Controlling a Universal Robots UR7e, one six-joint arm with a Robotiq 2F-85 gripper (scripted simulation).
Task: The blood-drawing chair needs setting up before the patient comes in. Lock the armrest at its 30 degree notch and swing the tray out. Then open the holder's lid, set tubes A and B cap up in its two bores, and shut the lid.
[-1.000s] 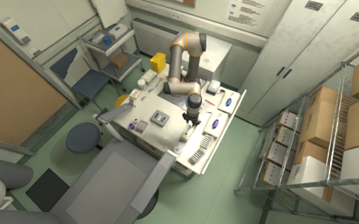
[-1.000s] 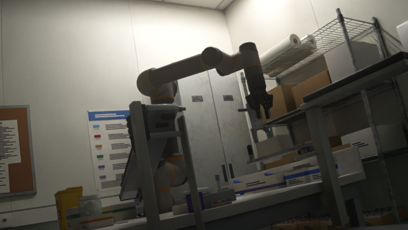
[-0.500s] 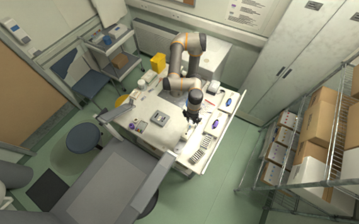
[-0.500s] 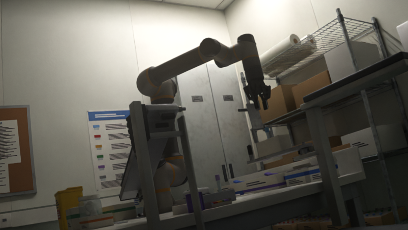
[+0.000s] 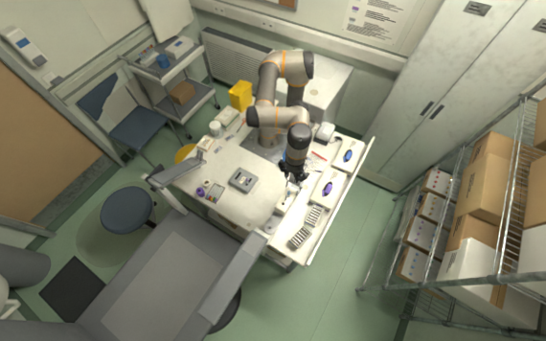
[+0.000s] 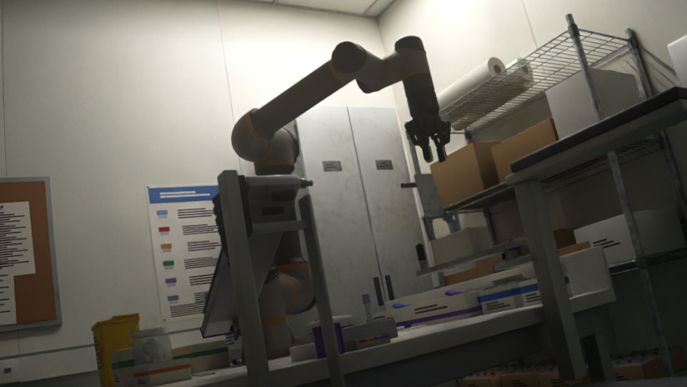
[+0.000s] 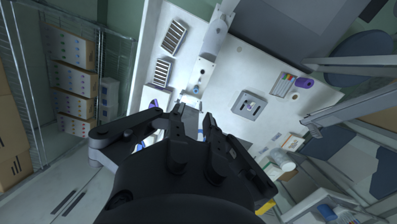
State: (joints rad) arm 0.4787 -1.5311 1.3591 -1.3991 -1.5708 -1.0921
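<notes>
On the white table beside the chair, the swing-out tray carries the white tube holder [image 7: 200, 75] [image 5: 286, 201]. Its lid [image 7: 189, 103] stands raised at the end nearest me. A blue-capped tube [image 7: 196, 89] stands in one bore, and the other bore [image 7: 202, 71] is an empty dark hole. A purple-capped tube [image 7: 246, 105] stands in the grey rack [image 7: 248, 105] [image 5: 243, 180] in the middle of the table. My gripper [image 7: 194, 117] [image 5: 293, 178] [image 6: 432, 153] hangs high above the holder's lid, partly open and empty. The grey armrest [image 5: 178, 171] slopes up at the table's left edge.
The wire shelf rack [image 5: 479, 210] with cardboard boxes stands to the right of the table. Glove boxes [image 5: 328, 187] and two ribbed trays [image 7: 173, 37] line the table's right side. A purple roll [image 7: 304, 82] and a marker tray [image 7: 283, 84] lie near the armrest. The stool [image 5: 126, 210] stands left of the chair.
</notes>
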